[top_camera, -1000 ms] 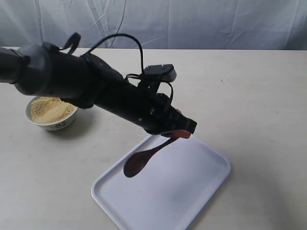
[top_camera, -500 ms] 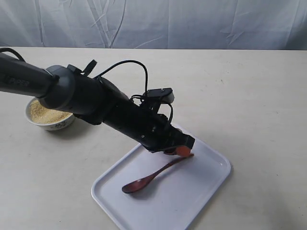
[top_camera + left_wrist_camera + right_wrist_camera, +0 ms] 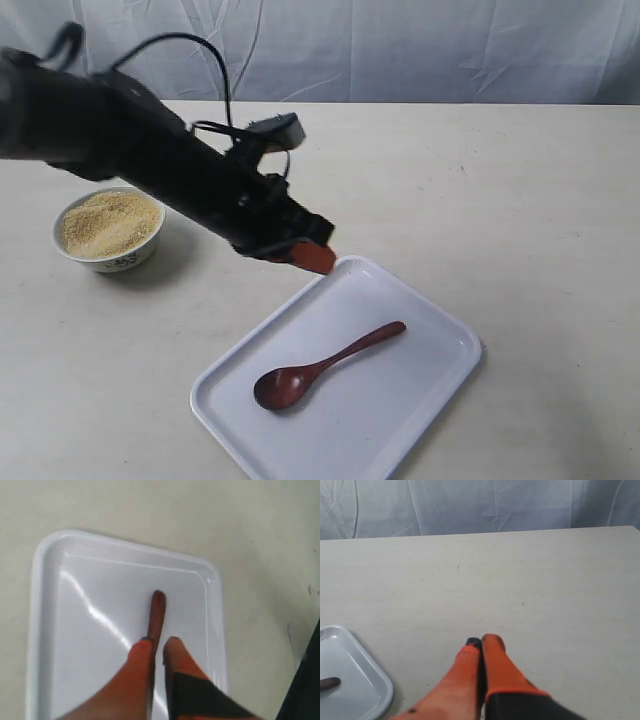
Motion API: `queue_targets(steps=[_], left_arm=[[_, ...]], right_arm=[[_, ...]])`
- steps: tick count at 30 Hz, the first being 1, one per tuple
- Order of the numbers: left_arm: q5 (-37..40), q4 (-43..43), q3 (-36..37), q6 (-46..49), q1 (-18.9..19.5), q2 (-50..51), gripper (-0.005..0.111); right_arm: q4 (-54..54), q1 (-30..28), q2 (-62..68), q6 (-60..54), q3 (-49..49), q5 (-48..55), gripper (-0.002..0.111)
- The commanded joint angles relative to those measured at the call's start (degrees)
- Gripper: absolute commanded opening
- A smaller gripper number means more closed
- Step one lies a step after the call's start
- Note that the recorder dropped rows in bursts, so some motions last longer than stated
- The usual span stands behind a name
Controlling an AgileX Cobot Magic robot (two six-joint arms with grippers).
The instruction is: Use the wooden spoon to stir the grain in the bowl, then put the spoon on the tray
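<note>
While the wooden spoon (image 3: 325,366) lies inside the tray (image 3: 420,392), the left gripper (image 3: 318,260) hovers at its rim, with the bowl (image 3: 125,262) of grain (image 3: 108,222) well apart. Left wrist view: jaws slightly parted, empty. Right wrist view: right gripper (image 3: 481,642) beside tray, jaws together, empty.

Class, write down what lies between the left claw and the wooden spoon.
In the exterior view, only the tray's far rim and bare white floor lie between the left claw and the wooden spoon.
</note>
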Motion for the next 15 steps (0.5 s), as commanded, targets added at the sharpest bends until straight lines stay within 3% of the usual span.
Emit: queue_targets(steps=[1, 6, 11, 15], left_arm=[[5.1, 17.0, 2.0, -12.3, 6.2, -8.3, 0.000], [0.1, 25.9, 8.1, -21.8, 13.1, -18.8, 0.000], [-6.0, 26.2, 17.1, -23.6, 19.1, -31.7, 0.000], [-10.1, 27.0, 23.8, -23.6, 21.8, -43.9, 0.000]], right_arm=[[0.1, 0.2, -0.3, 0.0, 0.3, -0.8, 0.000], [0.1, 0.2, -0.3, 0.0, 0.3, -0.8, 0.000], [0.1, 0.2, -0.3, 0.0, 0.3, -0.8, 0.000], [0.1, 0.2, -0.3, 0.0, 0.3, -0.8, 0.000]])
